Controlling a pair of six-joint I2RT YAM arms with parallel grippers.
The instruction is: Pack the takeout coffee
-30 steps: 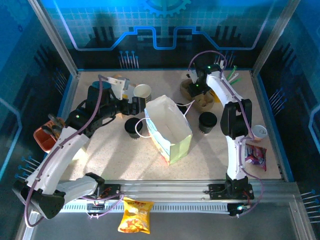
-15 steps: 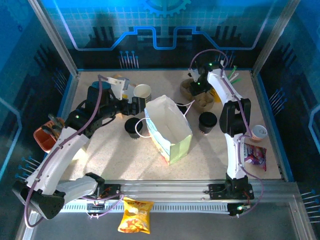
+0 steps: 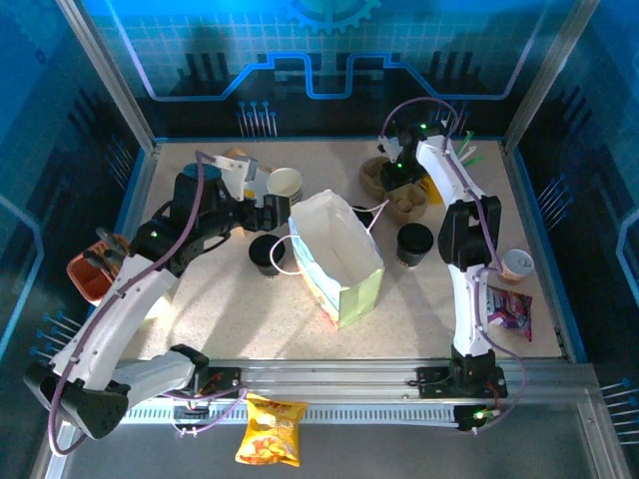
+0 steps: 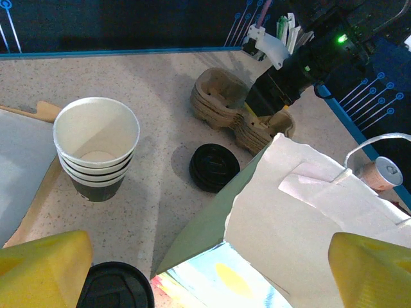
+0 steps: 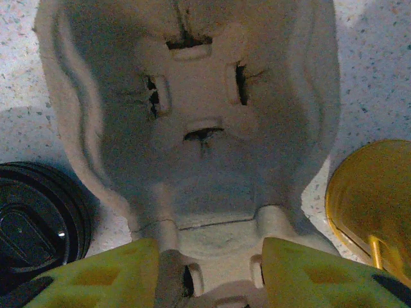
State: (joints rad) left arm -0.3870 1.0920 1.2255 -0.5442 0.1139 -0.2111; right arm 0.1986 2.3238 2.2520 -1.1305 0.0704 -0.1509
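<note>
The takeout coffee [image 3: 267,254], a small cup under a round black lid, stands left of the white paper bag [image 3: 334,254]; in the left wrist view its lid [image 4: 115,287] sits at the bottom edge. My left gripper [image 3: 275,212] hovers at the bag's upper left rim, open, with the bag's edge [image 4: 257,224] between its yellow fingers [image 4: 42,266]. My right gripper [image 3: 397,180] is open, above the narrow middle of a cardboard cup carrier [image 5: 205,147]. Its yellow fingertips [image 5: 96,276] are over the carrier's middle bridge.
A stack of lidless cups [image 3: 285,183] [image 4: 96,144] stands behind the left gripper. Bare black lids [image 4: 215,167] [image 5: 32,221] lie between carriers and bag. Another black-lidded cup [image 3: 414,242] is right of the bag. A can [image 3: 517,262] and snack pack [image 3: 509,309] lie far right.
The right wrist has shifted slightly back and right over the carriers. The left arm, bag and lidded cup have not moved.
</note>
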